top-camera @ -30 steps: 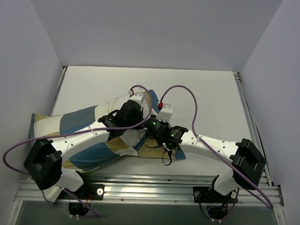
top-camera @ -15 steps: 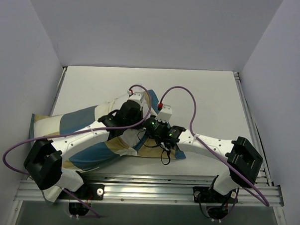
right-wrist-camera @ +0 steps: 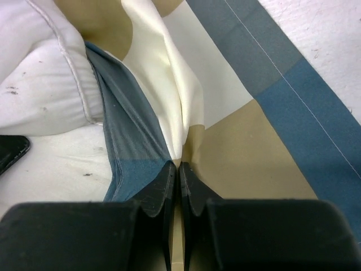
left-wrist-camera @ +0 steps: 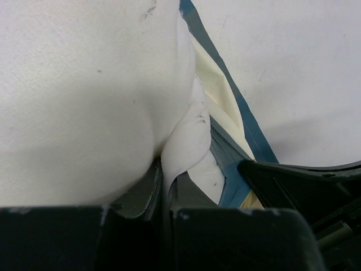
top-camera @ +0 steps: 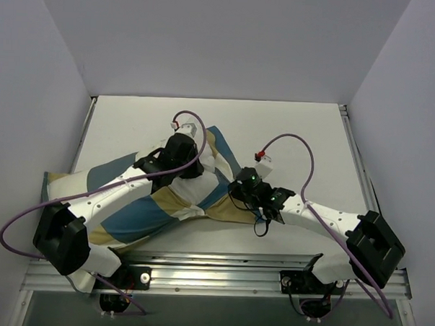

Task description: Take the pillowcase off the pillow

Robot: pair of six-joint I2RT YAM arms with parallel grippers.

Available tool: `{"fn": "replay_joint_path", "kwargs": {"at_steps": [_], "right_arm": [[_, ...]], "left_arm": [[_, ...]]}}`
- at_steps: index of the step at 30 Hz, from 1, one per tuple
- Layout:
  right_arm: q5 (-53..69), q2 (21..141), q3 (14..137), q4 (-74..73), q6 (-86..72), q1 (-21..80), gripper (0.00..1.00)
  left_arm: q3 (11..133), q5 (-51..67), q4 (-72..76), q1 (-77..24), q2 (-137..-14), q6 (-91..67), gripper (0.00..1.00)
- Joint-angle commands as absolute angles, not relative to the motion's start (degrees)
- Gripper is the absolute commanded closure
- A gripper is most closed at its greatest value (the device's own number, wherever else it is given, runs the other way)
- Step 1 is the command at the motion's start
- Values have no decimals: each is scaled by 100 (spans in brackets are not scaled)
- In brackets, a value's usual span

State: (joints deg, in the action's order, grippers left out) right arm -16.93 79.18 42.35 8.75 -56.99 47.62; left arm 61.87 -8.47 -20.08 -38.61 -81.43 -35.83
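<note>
The checked pillowcase (top-camera: 139,214) lies across the table's near left, blue, tan and cream. The white pillow (top-camera: 207,162) bulges out of its open end at mid table. My left gripper (top-camera: 192,169) is shut on a pinch of the white pillow (left-wrist-camera: 113,96), with the blue edge of the pillowcase (left-wrist-camera: 237,107) just to its right. My right gripper (top-camera: 238,193) is shut on a fold of the pillowcase (right-wrist-camera: 254,130) near its blue edge, and the pillow's seamed corner (right-wrist-camera: 45,79) lies to its left.
The white table (top-camera: 298,138) is walled at the back and both sides. A metal rail (top-camera: 213,267) with both arm bases runs along the near edge. Purple cables loop above both wrists.
My left gripper has moved up and away with the pillow. My right gripper has moved to the right with the pillowcase. More white pillow shows between them.
</note>
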Motion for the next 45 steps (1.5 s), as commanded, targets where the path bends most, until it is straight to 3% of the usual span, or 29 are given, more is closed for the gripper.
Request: {"fn": "replay_joint_path", "kwargs": {"at_steps": [1, 8, 13, 19, 25, 28, 38, 45], "right_arm": [[-2628, 7805, 3701, -712, -5168, 4140, 100], [-2346, 7760, 3867, -615, -4957, 4078, 100], [-2260, 7796, 3595, -527, -4992, 3885, 100], [-2636, 7374, 4680, -931, -4852, 4743, 100], [-2865, 7584, 5756, -1020, -4685, 5396, 75], [-2778, 8006, 6116, -870, -4649, 5493, 69], [-2961, 9411, 6671, -843, -4878, 5590, 61], [-3200, 9870, 6268, -1257, -5141, 5388, 60]], "left_arm": [[6548, -1618, -2804, -3428, -7823, -3709, 98], [6487, -1003, -2435, -3445, -7726, -3814, 98], [6389, -1283, -2487, -3393, -7313, -3727, 98], [6329, -941, -2198, -3542, -7549, -3744, 98], [6039, -1159, -2013, -3691, -7918, -3999, 98], [5880, -1221, -2021, -3683, -8068, -4060, 98], [5432, -1283, -1837, -3691, -8262, -4184, 98], [5361, -1389, -1960, -3621, -8069, -4175, 98]]}}
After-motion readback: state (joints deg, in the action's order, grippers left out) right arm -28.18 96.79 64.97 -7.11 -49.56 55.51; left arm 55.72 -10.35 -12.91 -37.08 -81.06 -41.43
